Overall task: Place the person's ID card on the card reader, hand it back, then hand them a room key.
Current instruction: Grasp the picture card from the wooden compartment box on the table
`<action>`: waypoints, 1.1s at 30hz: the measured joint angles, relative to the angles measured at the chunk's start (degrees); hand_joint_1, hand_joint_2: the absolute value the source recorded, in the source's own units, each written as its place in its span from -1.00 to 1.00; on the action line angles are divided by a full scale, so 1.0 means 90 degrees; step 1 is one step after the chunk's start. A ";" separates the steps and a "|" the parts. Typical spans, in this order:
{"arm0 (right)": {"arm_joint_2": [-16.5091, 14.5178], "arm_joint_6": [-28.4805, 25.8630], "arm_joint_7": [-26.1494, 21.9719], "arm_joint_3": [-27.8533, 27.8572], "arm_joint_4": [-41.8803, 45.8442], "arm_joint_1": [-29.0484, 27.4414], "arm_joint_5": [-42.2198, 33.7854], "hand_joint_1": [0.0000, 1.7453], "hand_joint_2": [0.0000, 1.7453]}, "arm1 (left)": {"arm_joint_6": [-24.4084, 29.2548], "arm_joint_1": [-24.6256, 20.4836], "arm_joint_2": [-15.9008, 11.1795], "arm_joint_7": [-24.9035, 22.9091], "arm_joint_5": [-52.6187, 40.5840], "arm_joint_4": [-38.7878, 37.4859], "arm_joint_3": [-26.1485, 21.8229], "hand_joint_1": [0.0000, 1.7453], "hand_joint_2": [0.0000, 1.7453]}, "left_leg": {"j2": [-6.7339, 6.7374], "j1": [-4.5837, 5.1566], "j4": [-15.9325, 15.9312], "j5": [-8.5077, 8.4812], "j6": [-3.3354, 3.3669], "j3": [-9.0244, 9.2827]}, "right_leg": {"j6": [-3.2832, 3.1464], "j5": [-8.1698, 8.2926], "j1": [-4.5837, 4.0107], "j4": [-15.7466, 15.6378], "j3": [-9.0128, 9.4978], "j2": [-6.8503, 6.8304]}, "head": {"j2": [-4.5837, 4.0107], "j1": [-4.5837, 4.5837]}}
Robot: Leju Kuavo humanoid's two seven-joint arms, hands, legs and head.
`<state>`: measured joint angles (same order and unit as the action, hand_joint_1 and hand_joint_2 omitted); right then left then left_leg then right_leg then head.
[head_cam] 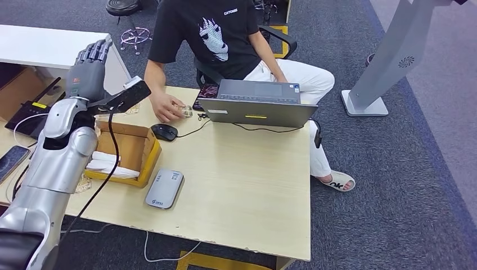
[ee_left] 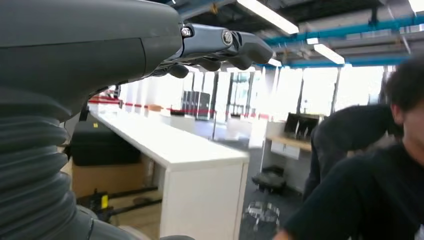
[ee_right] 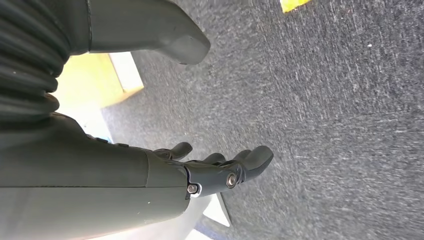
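Note:
My left hand (head_cam: 89, 66) is raised above the table's left end, fingers straight and apart, holding nothing; the left wrist view shows its fingers (ee_left: 220, 44) stretched out empty. A grey card reader (head_cam: 164, 188) lies flat near the table's front edge. A seated person in a black T-shirt (head_cam: 208, 34) rests a hand (head_cam: 167, 107) on the table's far side, on a small pale object (head_cam: 185, 111) that I cannot identify. My right hand (ee_right: 215, 167) hangs over grey carpet, fingers loosely apart and empty.
An open cardboard box (head_cam: 147, 152) with white items inside stands below my left arm. A black mouse (head_cam: 164, 132) and a grey laptop (head_cam: 259, 104) sit at the far side. A phone (head_cam: 11, 160) and a black router (head_cam: 31, 115) lie to the left.

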<state>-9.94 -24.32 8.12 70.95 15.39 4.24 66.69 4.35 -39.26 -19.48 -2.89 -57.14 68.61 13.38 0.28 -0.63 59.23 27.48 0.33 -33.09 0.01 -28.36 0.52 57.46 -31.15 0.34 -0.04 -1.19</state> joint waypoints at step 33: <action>-0.0247 -0.0186 -0.0010 0.0637 0.0048 -0.0057 -0.0604 -1.00 1.00 | -0.2353 0.5344 -0.3390 0.0263 0.2373 0.4774 -0.1879 -1.00 1.00 | -0.0011 -0.0010 -0.0005 -0.0007 -0.0014 -0.0021 | -0.0021 -0.0011 -0.0011 0.0003 -0.0022 -0.0018 | 0.0000 -0.0001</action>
<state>-12.16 -26.00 8.03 76.68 15.82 3.72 61.26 -16.82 8.84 -49.99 -0.53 -35.79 111.58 -3.54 0.18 -0.72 59.18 27.41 0.20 -33.28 -0.18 -28.45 0.43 57.49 -31.35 0.18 -0.04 -1.19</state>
